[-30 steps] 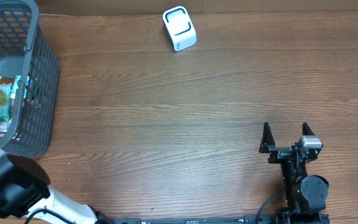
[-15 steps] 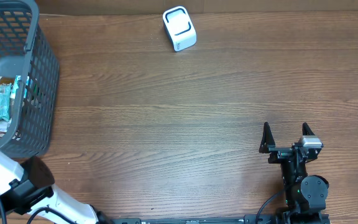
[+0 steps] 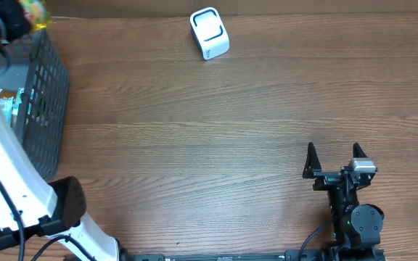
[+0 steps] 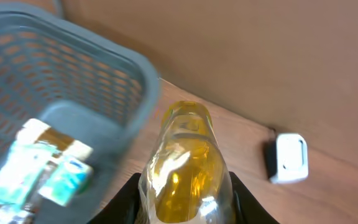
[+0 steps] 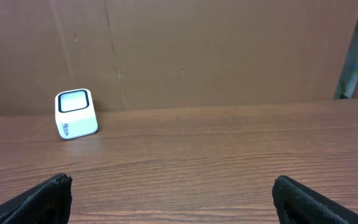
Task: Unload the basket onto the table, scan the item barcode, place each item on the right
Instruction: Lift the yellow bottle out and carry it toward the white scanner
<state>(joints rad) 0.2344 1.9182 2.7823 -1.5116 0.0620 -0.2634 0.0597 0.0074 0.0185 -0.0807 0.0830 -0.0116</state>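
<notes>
Yellow bottle (image 4: 184, 163) gripped inside left claw (image 4: 185, 205).

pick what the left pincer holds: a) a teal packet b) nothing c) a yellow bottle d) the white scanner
C: in the left wrist view the left pincer is closed around the yellow bottle, while the white scanner stands on the table and the teal packet lies in the basket.
</notes>
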